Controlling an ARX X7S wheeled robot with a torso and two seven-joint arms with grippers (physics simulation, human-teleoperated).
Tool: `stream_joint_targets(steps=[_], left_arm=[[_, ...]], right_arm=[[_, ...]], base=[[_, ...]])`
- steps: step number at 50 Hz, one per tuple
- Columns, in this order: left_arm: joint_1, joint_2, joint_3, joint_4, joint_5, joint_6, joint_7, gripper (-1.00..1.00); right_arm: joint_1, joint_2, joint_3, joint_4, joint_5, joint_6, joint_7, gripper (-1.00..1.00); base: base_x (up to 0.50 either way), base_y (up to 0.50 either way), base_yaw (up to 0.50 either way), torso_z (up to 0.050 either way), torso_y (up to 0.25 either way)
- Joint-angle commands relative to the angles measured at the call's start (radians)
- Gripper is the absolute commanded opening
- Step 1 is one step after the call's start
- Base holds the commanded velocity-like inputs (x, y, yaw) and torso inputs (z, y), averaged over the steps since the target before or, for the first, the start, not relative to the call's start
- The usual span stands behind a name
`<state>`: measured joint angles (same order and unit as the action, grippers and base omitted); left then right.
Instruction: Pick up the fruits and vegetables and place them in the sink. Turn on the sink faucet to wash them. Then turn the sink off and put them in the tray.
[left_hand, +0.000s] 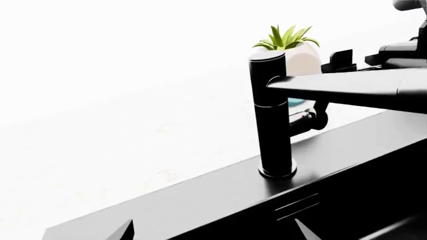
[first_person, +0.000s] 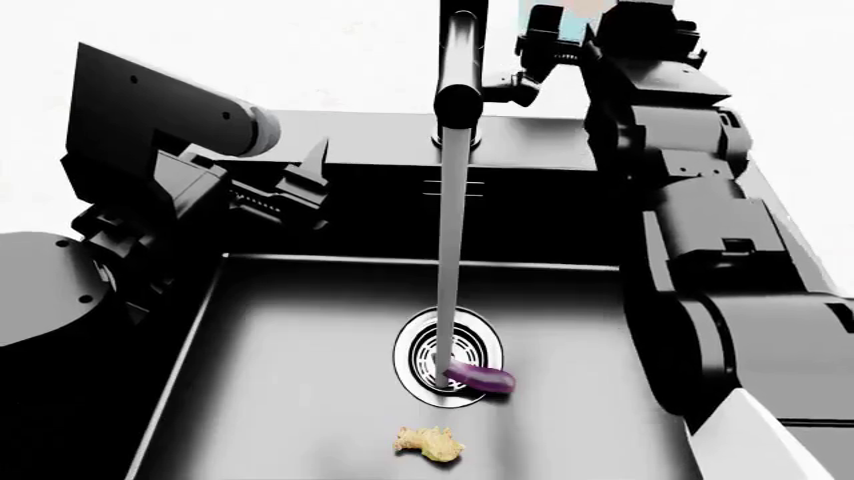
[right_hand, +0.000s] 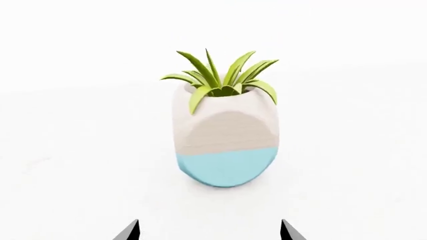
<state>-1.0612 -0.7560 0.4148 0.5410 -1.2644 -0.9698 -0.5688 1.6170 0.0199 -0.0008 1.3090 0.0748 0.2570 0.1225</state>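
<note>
At lower centre of the head view, eggplant (first_person: 482, 379) and ginger (first_person: 430, 442) lie in the sink (first_person: 267, 330) under faucet (first_person: 458, 70) flow for washing; left gripper (first_person: 304, 180) and right gripper (first_person: 541, 45) both released, empty.

The head camera looks steeply down into the sink (first_person: 267, 330). The left wrist camera views the faucet (left_hand: 272, 115) sideways, close. The right wrist camera faces the plant pot (right_hand: 225, 145), also visible behind the faucet.
</note>
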Motion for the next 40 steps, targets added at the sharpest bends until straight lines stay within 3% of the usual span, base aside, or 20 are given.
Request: stream_joint_targets(steps=[1, 40], left_arm=[[0.002, 0.000, 0.004, -0.003, 0.005, 0.004, 0.003, 1.00], [0.008, -0.006, 0.014, -0.008, 0.016, 0.014, 0.010, 1.00]], right_arm=[[0.021, 0.047, -0.002, -0.001, -0.065, -0.017, 0.031, 1.00], [-0.052, 0.087, 0.030, 0.000, -0.071, 0.046, 0.093, 1.00]], base=[[0.00, 0.00, 0.00, 0.000, 0.000], [0.00, 0.00, 0.00, 0.000, 0.000]])
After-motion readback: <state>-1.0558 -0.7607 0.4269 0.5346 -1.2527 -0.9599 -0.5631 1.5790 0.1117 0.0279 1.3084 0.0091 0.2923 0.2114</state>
